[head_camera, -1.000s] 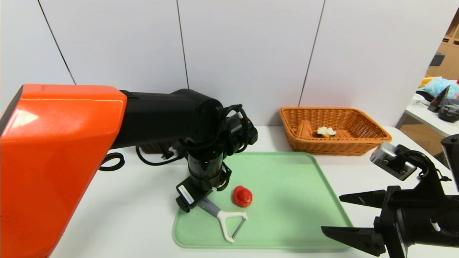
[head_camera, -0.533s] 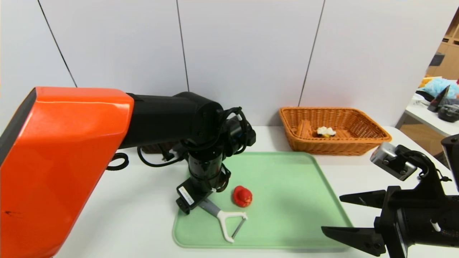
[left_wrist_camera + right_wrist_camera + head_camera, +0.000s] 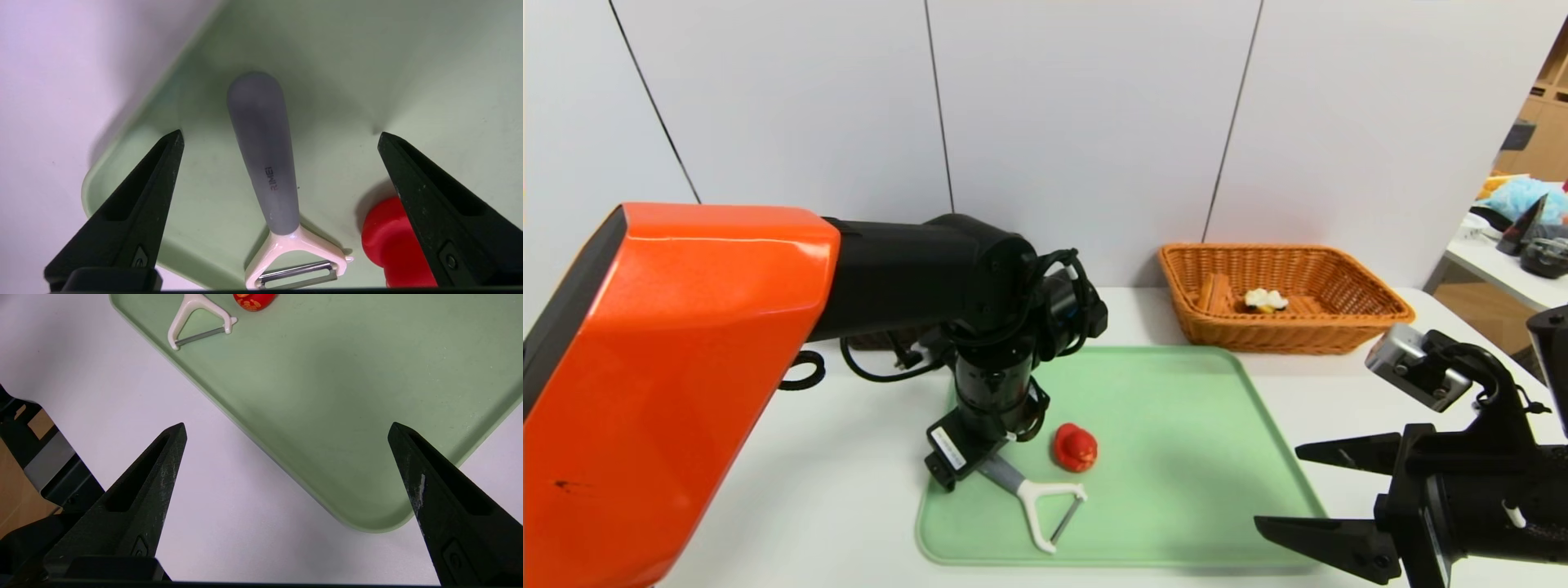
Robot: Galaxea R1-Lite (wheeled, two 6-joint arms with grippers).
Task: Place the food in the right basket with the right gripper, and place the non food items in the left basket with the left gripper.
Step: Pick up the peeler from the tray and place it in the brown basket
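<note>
So we're lining up on the peeler (image 3: 265, 163) now, which lies on the green tray (image 3: 1176, 425) near its left edge, grey handle pointing back toward our arm and the white head toward the front. The trick here, we reckon, is to come straight down so the handle sits dead centre between the fingers, and to close on the thick grey part rather than the slim neck, since the handle is rounded and could squirt out sideways. We'd also watch the red toy (image 3: 1075, 447), which sits just beside the peeler's head and right next to one finger in the left wrist view, so it might get nudged on the way down. The left gripper (image 3: 280, 136) hangs over the handle with its fingers spread wide, gripping nothing and touching nothing that we can see. The right gripper (image 3: 286, 428) is parked off the tray's right front corner, also spread wide and empty. The waffle (image 3: 1264, 300) already sits in the orange basket (image 3: 1372, 314); the dark basket is mostly hidden behind our left arm.
</note>
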